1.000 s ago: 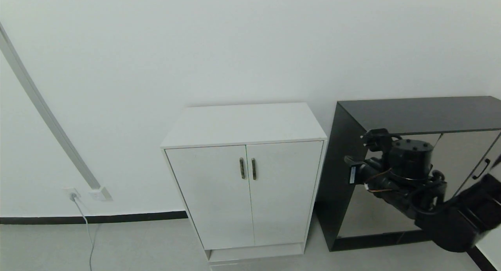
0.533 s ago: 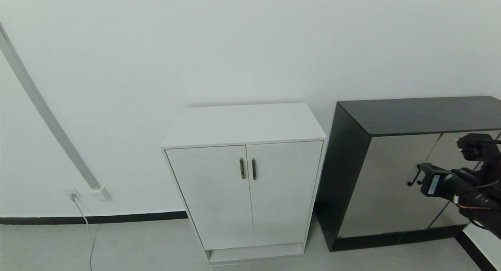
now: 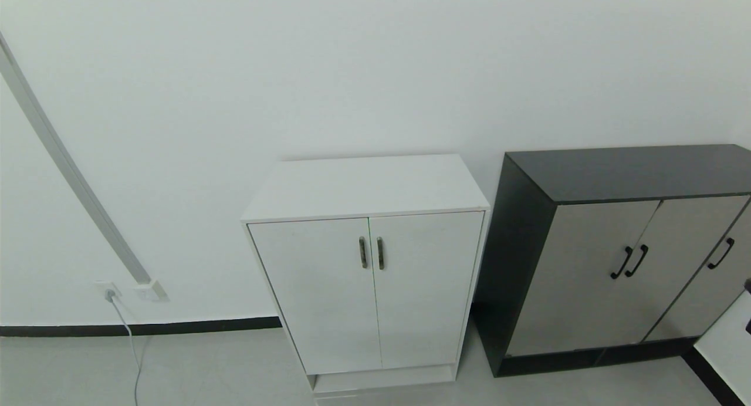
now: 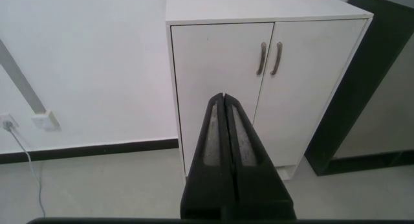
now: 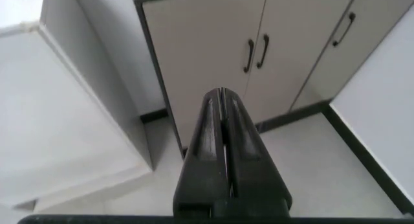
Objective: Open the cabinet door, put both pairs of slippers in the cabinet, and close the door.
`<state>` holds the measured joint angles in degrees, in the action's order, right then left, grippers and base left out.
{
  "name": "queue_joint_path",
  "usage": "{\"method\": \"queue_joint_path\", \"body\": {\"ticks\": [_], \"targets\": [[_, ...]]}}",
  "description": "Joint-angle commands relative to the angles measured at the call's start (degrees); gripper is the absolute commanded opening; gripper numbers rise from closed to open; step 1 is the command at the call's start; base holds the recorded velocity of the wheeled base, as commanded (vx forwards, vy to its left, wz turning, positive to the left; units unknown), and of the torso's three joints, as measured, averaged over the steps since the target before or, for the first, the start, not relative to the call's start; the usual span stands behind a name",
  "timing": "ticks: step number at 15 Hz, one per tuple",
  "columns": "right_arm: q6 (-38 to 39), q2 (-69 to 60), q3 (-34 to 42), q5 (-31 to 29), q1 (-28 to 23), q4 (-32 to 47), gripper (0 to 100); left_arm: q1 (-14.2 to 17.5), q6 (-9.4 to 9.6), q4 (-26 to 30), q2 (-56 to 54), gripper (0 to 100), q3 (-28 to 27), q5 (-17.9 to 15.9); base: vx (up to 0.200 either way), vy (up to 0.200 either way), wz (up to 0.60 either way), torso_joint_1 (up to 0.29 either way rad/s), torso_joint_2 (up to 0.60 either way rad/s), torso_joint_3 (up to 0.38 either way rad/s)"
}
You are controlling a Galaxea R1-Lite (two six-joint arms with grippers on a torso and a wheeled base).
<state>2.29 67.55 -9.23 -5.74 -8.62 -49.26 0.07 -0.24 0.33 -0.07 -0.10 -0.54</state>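
Note:
A white cabinet (image 3: 369,265) stands against the wall with both doors shut, its two dark handles (image 3: 371,253) side by side at the middle. The left wrist view shows the same cabinet (image 4: 265,88) ahead of my left gripper (image 4: 223,98), which is shut with nothing in it and held back from the doors. My right gripper (image 5: 222,94) is shut and empty too, low in front of the black cabinet's doors (image 5: 259,62), with the white cabinet's side (image 5: 65,107) beside it.
A black cabinet (image 3: 616,247) with grey doors and black handles stands right of the white one. A wall socket with a cable (image 3: 108,291) and a slanted grey conduit (image 3: 64,159) are at the left. Grey floor (image 3: 205,365) lies in front.
My right arm has swung from in front of the black cabinet off to the right and out of the head view. The cabinets have not moved.

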Motion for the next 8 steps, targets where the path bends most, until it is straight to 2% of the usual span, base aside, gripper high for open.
{"method": "queue_joint_path", "body": {"ticks": [1,2,5,8], "targets": [[-0.3,-13.6,0.8,2.8,-1.0,9.7,0,0.0,-0.02,0.0,0.1,0,0.0,0.0,0.0,0.0,0.0,0.0,0.0,0.0],[-0.4,-18.1,0.8,5.2,-1.0,14.6,0,0.0,-0.02,0.0,0.1,0,0.0,0.0,0.0,0.0,0.0,0.0,0.0,0.0],[-1.4,-27.7,0.8,7.5,-0.9,26.9,0,0.0,-0.02,0.0,0.1,0,0.0,0.0,0.0,0.0,0.0,0.0,0.0,0.0],[-1.5,-35.2,1.0,10.2,-0.9,35.6,0,0.0,-0.02,0.0,0.1,0,0.0,0.0,0.0,0.0,0.0,0.0,0.0,0.0]]}}
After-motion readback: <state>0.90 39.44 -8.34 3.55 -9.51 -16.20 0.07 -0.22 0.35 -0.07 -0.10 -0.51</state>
